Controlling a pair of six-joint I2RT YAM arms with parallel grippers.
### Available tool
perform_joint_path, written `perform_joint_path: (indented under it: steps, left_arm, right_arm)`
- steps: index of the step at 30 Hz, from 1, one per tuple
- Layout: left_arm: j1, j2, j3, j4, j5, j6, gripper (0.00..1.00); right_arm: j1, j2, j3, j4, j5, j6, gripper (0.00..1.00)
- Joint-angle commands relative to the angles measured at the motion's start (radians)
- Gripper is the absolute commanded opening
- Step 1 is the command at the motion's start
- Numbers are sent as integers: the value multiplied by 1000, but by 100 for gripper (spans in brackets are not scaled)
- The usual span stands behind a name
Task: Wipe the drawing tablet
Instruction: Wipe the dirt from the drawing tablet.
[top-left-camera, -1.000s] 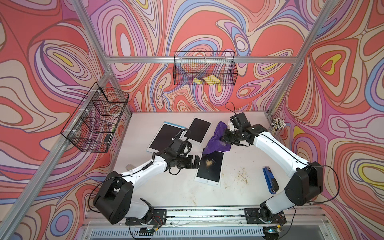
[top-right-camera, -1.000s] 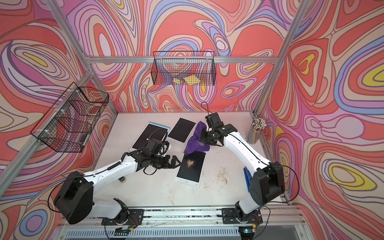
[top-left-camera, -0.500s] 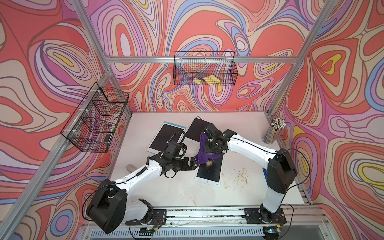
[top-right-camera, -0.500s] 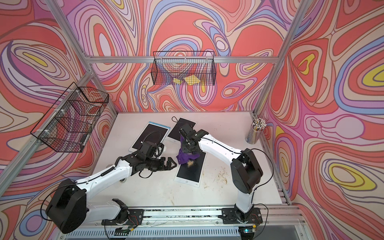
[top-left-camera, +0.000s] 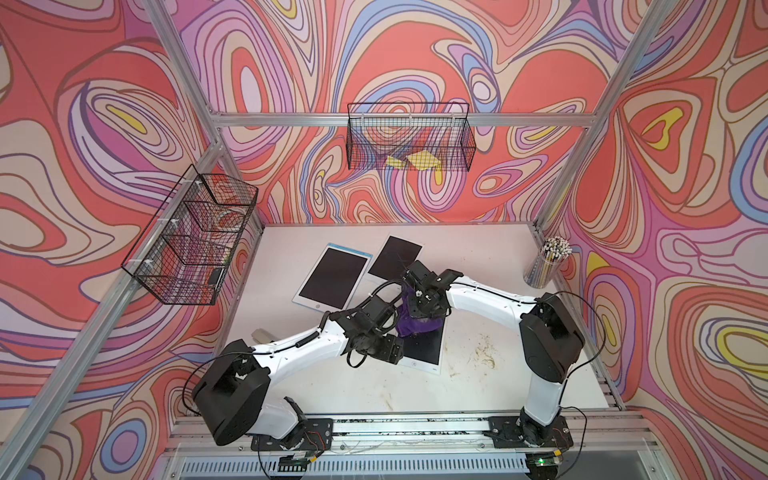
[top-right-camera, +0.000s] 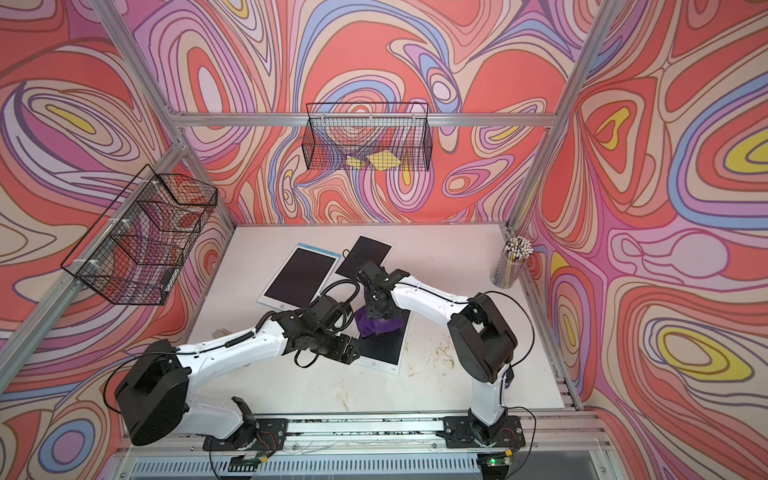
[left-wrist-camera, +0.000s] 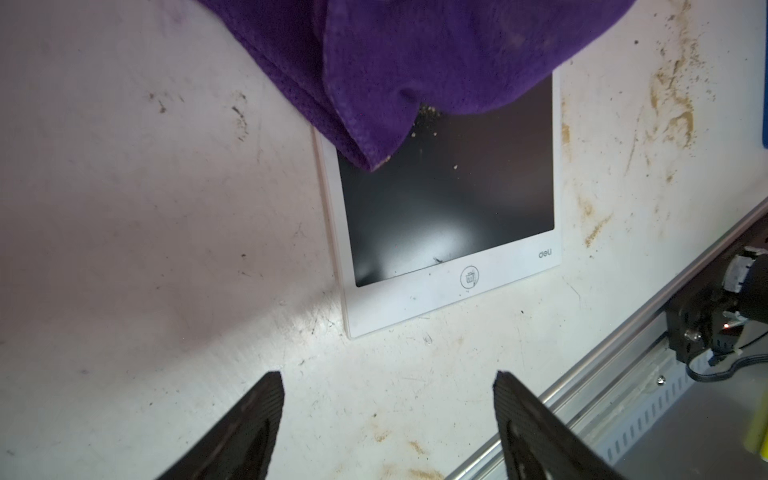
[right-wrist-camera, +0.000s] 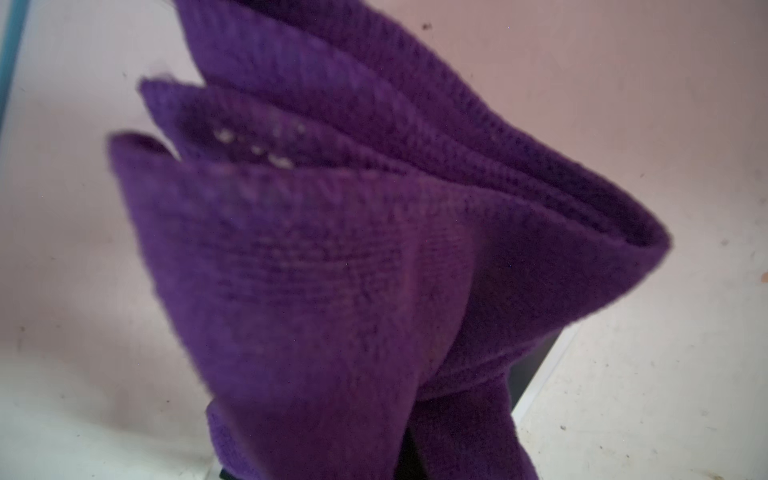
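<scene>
Clock directions are taken in the top views, with 12 o'clock at the back wall. At 9 o'clock a wire basket (top-left-camera: 191, 245) hangs on the side wall, above the white table (top-left-camera: 374, 386). On the table at 11 o'clock lies a blue-edged tablet (top-left-camera: 332, 274), and a black tablet (top-left-camera: 395, 257) lies just beside it, toward 12 o'clock.

The left gripper (left-wrist-camera: 386, 376) is just beside the 8 o'clock corner of the drawing tablet (top-left-camera: 424, 351). Its jaws stand wide apart with only bare table between them.

The drawing tablet lies flat near the middle of the table. Its dark screen is uncovered at the 6 o'clock end. A purple cloth (top-left-camera: 415, 324) covers the 12 o'clock end, and tan crumbs (left-wrist-camera: 424, 124) lie on the screen at the cloth's edge.

The right gripper (top-left-camera: 422, 305) is closed tight on the cloth from above and presses it onto the tablet.

At 3 o'clock from the tablet there are brown stains (top-left-camera: 482, 357) on the table. A cup of pencils (top-left-camera: 546, 266) stands at 2 o'clock, in the back corner.
</scene>
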Motion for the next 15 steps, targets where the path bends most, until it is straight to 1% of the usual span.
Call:
perform_joint_path:
  steps: [1,9,15]
  left_arm:
    - [1,-15,-7,4,-51,-17,84]
    - [6,29,13,28,-27,-31,86]
    - [15,67,54,17,-30,-7,86]
  right_arm:
    - [2,-15,-52,4,0,-5,0]
    - [-6,-149,-199,-69,105,23,0]
    - [-58,-262,-319,-108,141,80,0]
